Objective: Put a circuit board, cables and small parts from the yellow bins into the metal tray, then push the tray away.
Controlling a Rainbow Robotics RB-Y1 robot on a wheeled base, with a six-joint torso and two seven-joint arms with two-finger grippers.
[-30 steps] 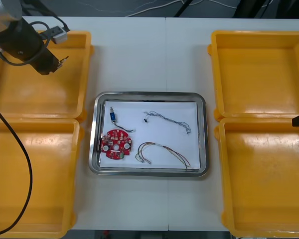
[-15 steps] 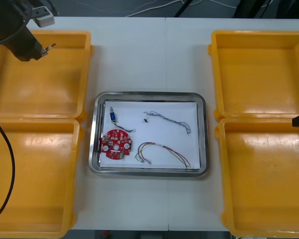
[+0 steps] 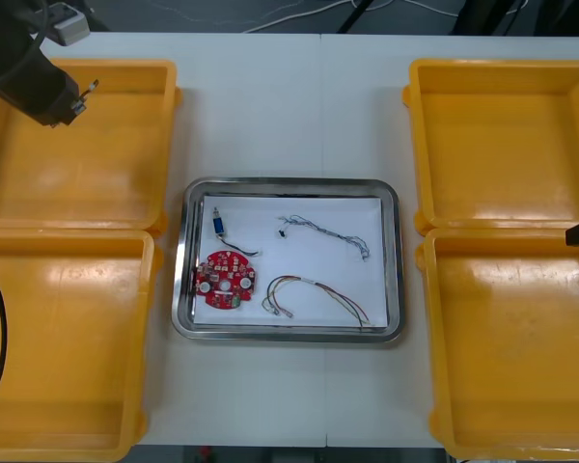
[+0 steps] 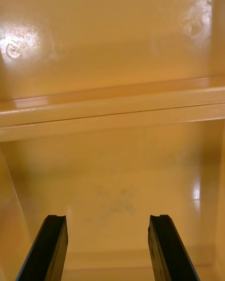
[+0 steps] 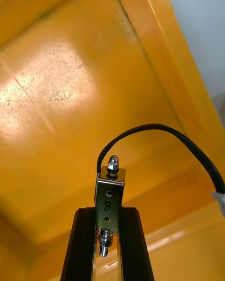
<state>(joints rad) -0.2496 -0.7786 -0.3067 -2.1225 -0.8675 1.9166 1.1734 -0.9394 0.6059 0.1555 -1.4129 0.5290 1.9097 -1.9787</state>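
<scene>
Left gripper [image 3: 75, 99]: closed narrowly on a small metal part [image 5: 110, 187], which is pinched between both fingers. It hangs above the far-left yellow bin [image 3: 96, 193], nearer that bin's right wall.
Held part: its long axis runs along the fingers, and one end pokes out past the tips. A black cable [image 5: 154, 130] arches out of it and trails off to one side.
Metal tray [image 3: 289, 182]: in the middle of the surface [image 3: 289, 116], to the right of the left gripper and nearer, well apart from it.
Tray contents: red circuit board [image 3: 224, 281], blue and white cable [image 3: 326, 232], red and yellow cable [image 3: 317, 292], another small part [image 3: 217, 225].
Coming move: probably a carry to the right and nearward over the bin wall. The trailing cable could catch on the rim.
Left arm pose: reaches in from the far-left corner, gripper pointing down.
Right gripper [image 4: 107, 222]: fingers wide apart with nothing between them. It is parked at the right edge where the two right-hand bins [image 3: 507, 145] meet.
</scene>
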